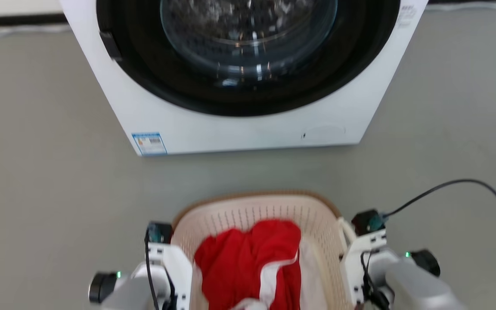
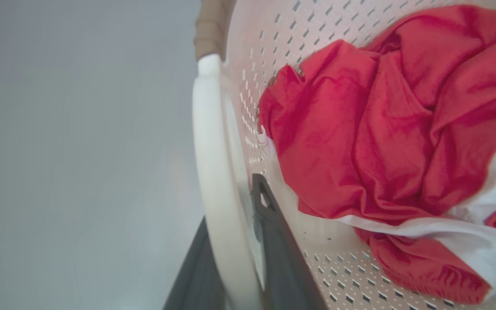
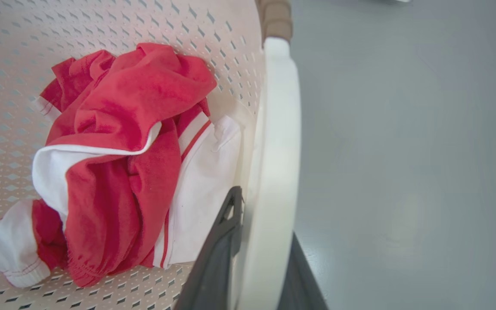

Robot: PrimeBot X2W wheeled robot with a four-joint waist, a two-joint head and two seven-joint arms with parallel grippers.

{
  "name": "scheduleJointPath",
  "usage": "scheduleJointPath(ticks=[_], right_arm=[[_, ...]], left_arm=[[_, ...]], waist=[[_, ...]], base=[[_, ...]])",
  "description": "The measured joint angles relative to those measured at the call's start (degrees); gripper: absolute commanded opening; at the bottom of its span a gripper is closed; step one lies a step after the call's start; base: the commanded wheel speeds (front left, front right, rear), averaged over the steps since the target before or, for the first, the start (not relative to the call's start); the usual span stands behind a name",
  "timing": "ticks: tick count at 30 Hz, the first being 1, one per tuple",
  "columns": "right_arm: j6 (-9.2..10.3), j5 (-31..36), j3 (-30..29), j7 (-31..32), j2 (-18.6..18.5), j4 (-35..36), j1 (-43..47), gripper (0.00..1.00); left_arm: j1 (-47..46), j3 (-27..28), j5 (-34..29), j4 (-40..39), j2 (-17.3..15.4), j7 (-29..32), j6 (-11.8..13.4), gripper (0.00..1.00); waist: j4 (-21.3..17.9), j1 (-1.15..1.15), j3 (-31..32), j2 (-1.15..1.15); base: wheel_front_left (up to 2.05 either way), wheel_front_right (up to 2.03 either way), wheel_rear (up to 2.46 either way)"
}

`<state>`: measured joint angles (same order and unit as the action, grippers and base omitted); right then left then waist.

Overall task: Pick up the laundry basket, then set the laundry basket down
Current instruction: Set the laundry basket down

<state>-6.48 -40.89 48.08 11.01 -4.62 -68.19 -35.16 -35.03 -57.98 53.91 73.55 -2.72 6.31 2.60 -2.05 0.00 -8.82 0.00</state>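
Two grips share the load here: the left gripper (image 2: 230, 202) is clenched on the left handle (image 2: 211, 172) of the laundry basket (image 1: 252, 211), one dark finger inside the white loop and one outside it, and the right gripper (image 3: 265, 213) pinches the right handle (image 3: 274, 150) in the same way. Taking both sides at once looks deliberate. The basket is wide and its walls are thin perforated plastic, so a hold on one handle would likely let it tip and spill. It sits between the two forearms at the bottom of the head view, just in front of the robot, with a strip of grey floor (image 1: 37, 172) between it and the white washing machine (image 1: 230, 129), whose round door is closed. A crumpled red-and-white garment (image 1: 248, 258) lies loose in the bottom, bunched near the middle — light cargo that should barely shift the balance. Whether the base rests on the floor or hangs just clear of it cannot be told from these views, so the task could be at the pick-up or the carry.
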Motion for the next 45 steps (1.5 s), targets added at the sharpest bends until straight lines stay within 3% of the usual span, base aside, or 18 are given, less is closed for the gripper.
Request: scheduleJointPath(ticks=[9, 30, 45], right_arm=[[-0.01, 1.0, -1.9, -6.4, 0.1, -1.8, -7.7, 0.0], [-0.09, 7.6, -7.2, -16.5, 0.2, -6.5, -26.8, 0.0], [-0.14, 16.0, -16.6, -18.9, -0.3, -6.6, -29.7, 0.0]], left_arm=[[-8.2, 0.0, -0.7, 0.0, -0.6, -4.7, 0.5, 0.0], [-28.7, 0.6, -2.1, 0.0, -1.5, -9.1, 2.5, 0.0], [-33.7, 1.1, -2.6, 0.1, -1.5, -11.0, 3.0, 0.0]], waist=[[0.3, 0.0, -9.4, 0.0], [0.6, 0.0, -35.0, 0.0], [1.3, 0.0, -43.5, 0.0]], base=[[0.0, 0.0, 0.0], [0.0, 0.0, 0.0], [0.0, 0.0, 0.0]])
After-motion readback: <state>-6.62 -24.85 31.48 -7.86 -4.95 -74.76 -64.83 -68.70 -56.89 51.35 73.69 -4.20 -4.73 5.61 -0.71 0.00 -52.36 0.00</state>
